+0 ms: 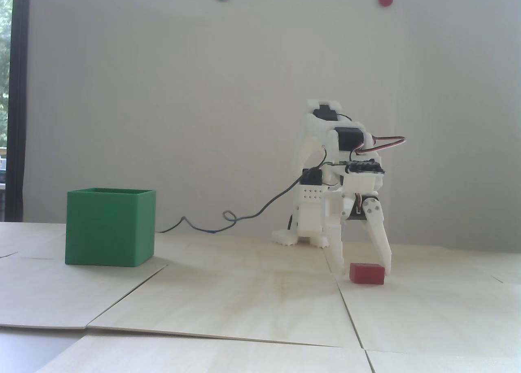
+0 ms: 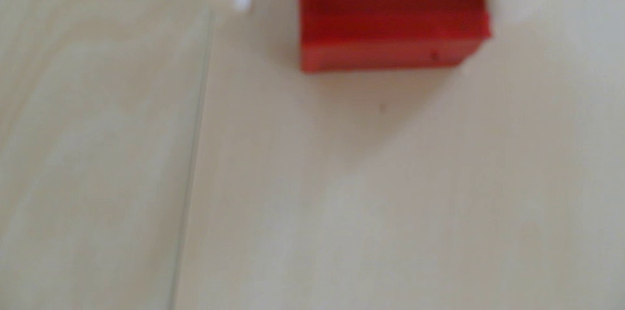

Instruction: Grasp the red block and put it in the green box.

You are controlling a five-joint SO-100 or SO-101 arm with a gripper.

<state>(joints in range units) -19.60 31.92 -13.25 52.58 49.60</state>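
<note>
Small matte red rectangular block, wider than tall, rests on the pale wooden tabletop. White two-finger gripper straddles it, spread, not yet clamped: grasp step. Next, judged: close, then lift. Large green thin-walled box stands well apart, left in the fixed view.

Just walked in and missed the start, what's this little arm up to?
The white arm has its claw lowered around the red block, which sits on the wooden table. The fingers straddle it, apparently open and not yet clamped. The green box stands well to the left in the fixed view.
</note>
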